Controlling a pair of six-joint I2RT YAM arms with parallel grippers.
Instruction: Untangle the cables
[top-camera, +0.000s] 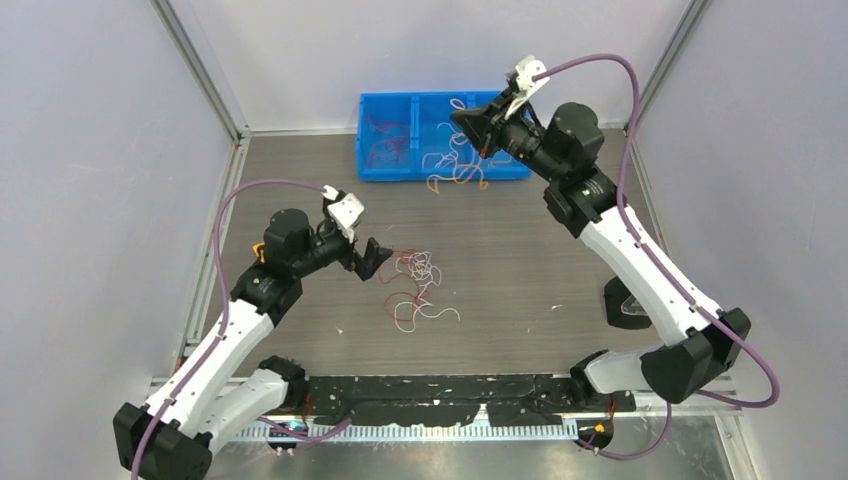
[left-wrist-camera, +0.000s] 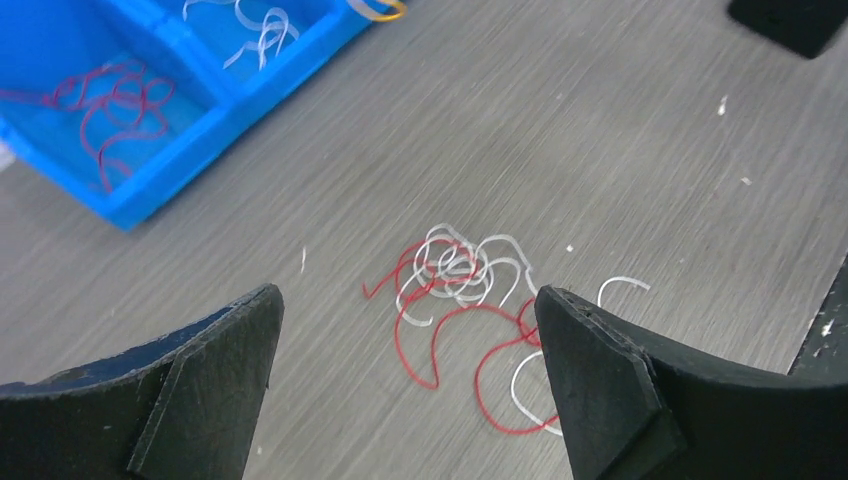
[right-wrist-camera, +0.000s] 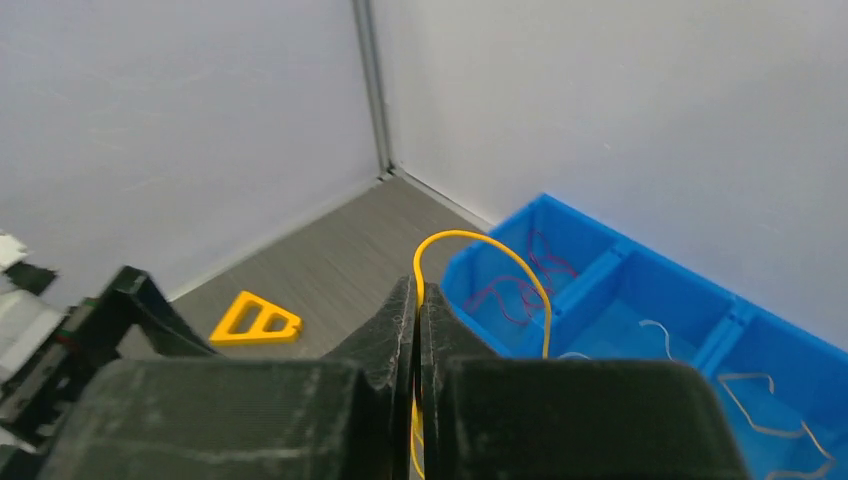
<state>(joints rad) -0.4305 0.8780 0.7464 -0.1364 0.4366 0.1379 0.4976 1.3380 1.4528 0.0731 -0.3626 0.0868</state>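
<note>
Left wrist: we see left gripper (left-wrist-camera: 407, 300) wide open near the red-and-white cable tangle (left-wrist-camera: 450, 275) on the table (left-wrist-camera: 650, 150). Right gripper (right-wrist-camera: 418, 300) pinches a yellow cable (right-wrist-camera: 462, 233) over the blue bin (right-wrist-camera: 690, 300).

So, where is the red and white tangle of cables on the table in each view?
Top external: the red and white tangle lies at centre, right of the left pincer.
Left wrist: lower centre, between the open jaws.
Right wrist: not in it.
Shared landmark: the blue bin.
</note>
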